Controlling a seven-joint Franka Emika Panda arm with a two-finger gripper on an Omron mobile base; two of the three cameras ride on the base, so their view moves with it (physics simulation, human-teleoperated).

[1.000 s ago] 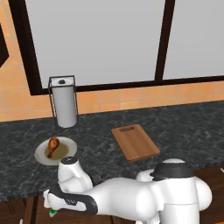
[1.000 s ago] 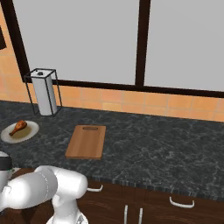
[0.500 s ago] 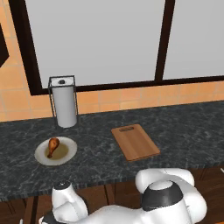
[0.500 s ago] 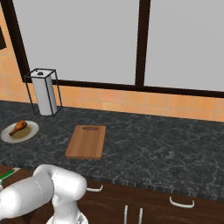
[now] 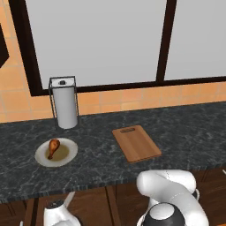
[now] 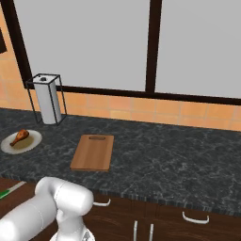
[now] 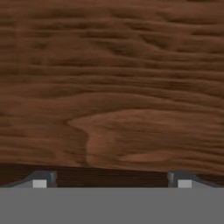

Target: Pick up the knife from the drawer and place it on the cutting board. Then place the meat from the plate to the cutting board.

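The knife [image 6: 6, 192], green-handled with a pale blade, lies in the open drawer [image 6: 8, 181] below the counter's front edge, at the far left of the right base view. My arm reaches down low toward that drawer. In the hand view my gripper [image 7: 111, 183] is open, its fingertips [image 7: 39, 182] set wide apart close over dark brown wood grain, with nothing between them. The wooden cutting board [image 5: 136, 143] [image 6: 93, 151] lies bare on the black counter. To its left the meat [image 5: 53, 147] [image 6: 20, 137], an orange-brown drumstick, rests on the round plate [image 5: 66, 155] [image 6: 31, 143].
A paper towel roll in a black wire holder [image 5: 64, 102] [image 6: 47, 99] stands by the tiled wall behind the plate. Cabinet doors with pale handles [image 6: 195, 218] run below the counter on the right. Windows fill the back wall.
The arm has sunk from counter height to below the counter's front edge, toward the drawer. The jaws have stayed wide. Plate, meat and board have not moved.
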